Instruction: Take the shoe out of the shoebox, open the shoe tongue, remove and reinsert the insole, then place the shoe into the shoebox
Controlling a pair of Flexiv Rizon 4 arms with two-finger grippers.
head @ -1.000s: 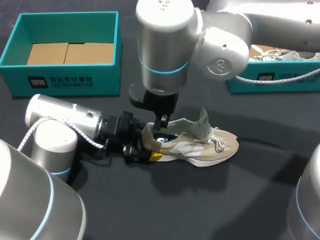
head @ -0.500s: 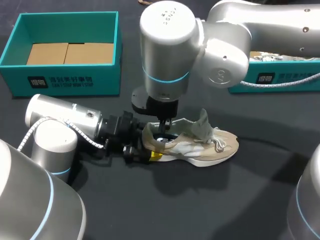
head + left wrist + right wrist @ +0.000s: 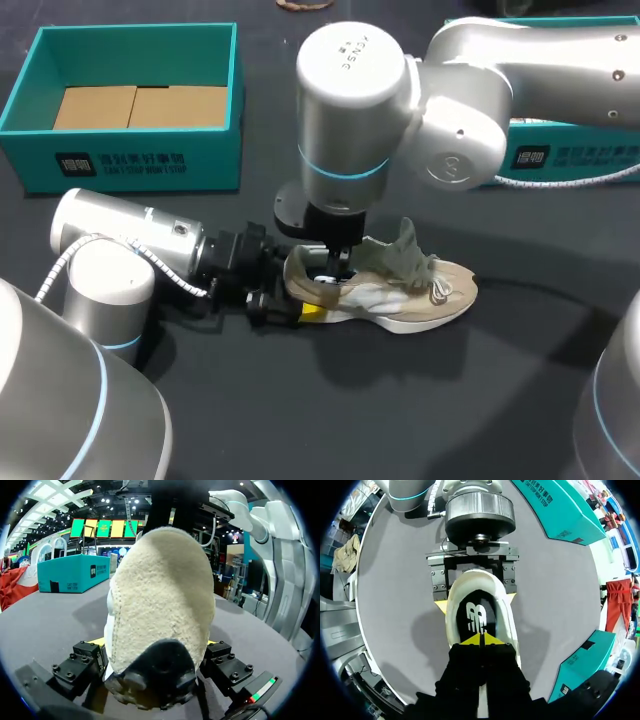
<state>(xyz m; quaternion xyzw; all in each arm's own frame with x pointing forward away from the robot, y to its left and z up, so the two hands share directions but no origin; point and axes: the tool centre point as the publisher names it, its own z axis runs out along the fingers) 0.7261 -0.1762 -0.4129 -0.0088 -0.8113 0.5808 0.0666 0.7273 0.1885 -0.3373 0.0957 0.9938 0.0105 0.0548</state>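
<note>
Right gripper (image 3: pixel 481 640): lowered into the shoe's opening; its yellow tips are pressed together with no gap, just over the insole. Whether the insole is pinched between them cannot be told.
Insole (image 3: pixel 476 615): black with a white mark, seen lying flat inside the heel part of the shoe.
Left gripper (image 3: pixel 476 600): laid low along the table and closed on the shoe's heel, with one yellow tip against each side of it.
Shoe (image 3: pixel 400 295): beige and white, set upright on its sole on the table near the middle, outside both boxes, with its heel toward the left arm and its toe pointed away.
Tongue (image 3: pixel 405 250): pulled up and standing clear of the opening.
Laces (image 3: pixel 437 285): loosened over the forefoot.
Shoebox (image 3: pixel 130 160): teal, open-topped, at the far left of the table and well apart from the shoe; brown cardboard (image 3: pixel 140 105) is seen on its floor.
Second teal box (image 3: pixel 570 155): at the far right, partly hidden behind the right arm.
Table (image 3: pixel 400 400): covered in dark cloth.
</note>
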